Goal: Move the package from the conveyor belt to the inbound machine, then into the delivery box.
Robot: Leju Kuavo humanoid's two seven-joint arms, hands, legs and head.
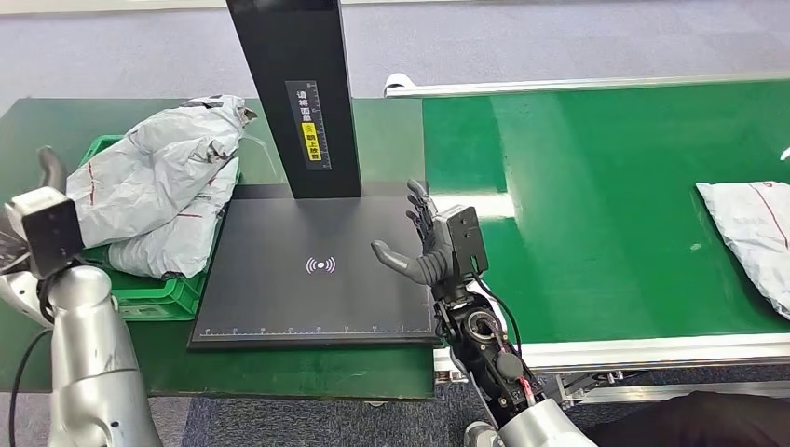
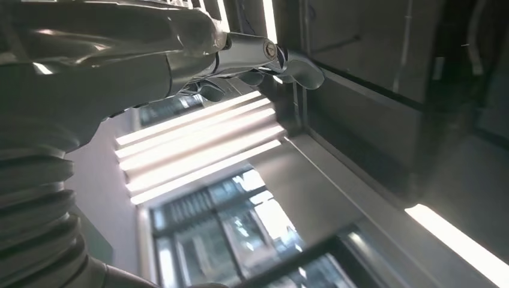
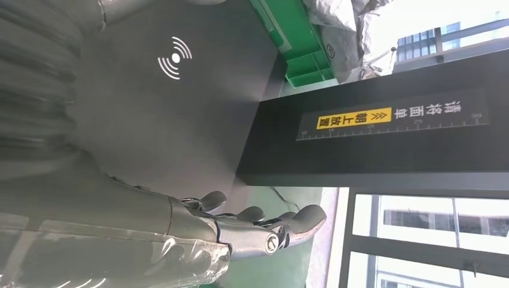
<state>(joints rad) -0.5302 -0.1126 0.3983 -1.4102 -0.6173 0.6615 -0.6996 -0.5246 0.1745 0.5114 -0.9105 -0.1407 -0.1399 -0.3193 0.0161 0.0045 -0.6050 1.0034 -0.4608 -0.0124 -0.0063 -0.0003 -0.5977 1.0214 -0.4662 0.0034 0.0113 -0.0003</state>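
One package (image 1: 750, 237) lies on the green conveyor belt (image 1: 596, 196) at its far right, well apart from both hands. The inbound machine's one black pad (image 1: 279, 289) with its upright post (image 1: 298, 93) stands bare beside the belt. The right hand (image 1: 424, 244) hovers at the pad's right edge, fingers spread wide, holding nothing. Two grey packages (image 1: 158, 191) are piled in one green delivery box (image 1: 154, 298) left of the pad. The left hand (image 1: 47, 223) is raised near the box; it is open and empty.
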